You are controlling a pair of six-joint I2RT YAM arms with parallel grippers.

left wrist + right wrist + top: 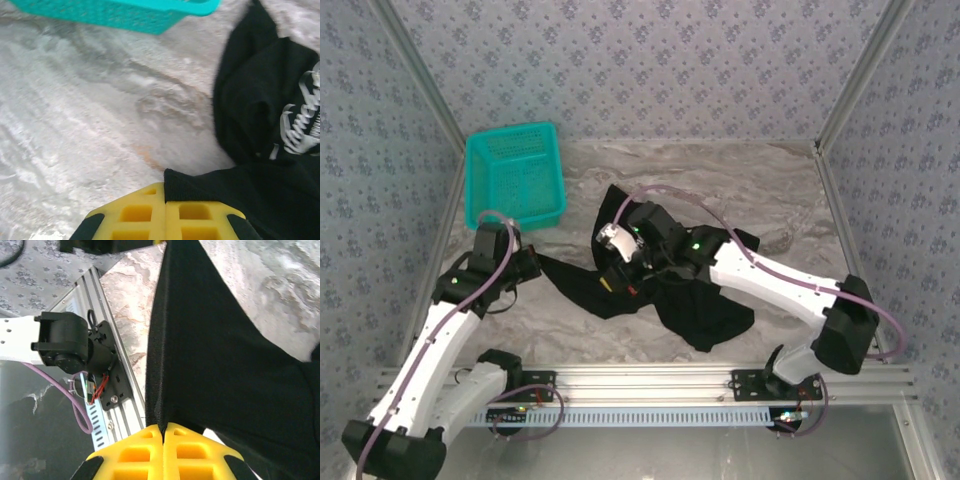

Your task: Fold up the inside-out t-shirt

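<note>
Top external view: both my 2 pincers are clenched on the black t-shirt (705, 312). It is held up off the marbled table (770, 190) between my pincers, the rest lying crumpled on it, to the right of the teal basket (515, 175). My left pincer (533, 262) nips the shirt's left tip. At the left wrist its yellow pads (135, 215) press together with the cloth edge caught at their seam, and a white print (300, 125) shows beyond. My right pincer (612, 282) pinches a hem near the shirt's middle, and the fabric runs straight away from it.
</note>
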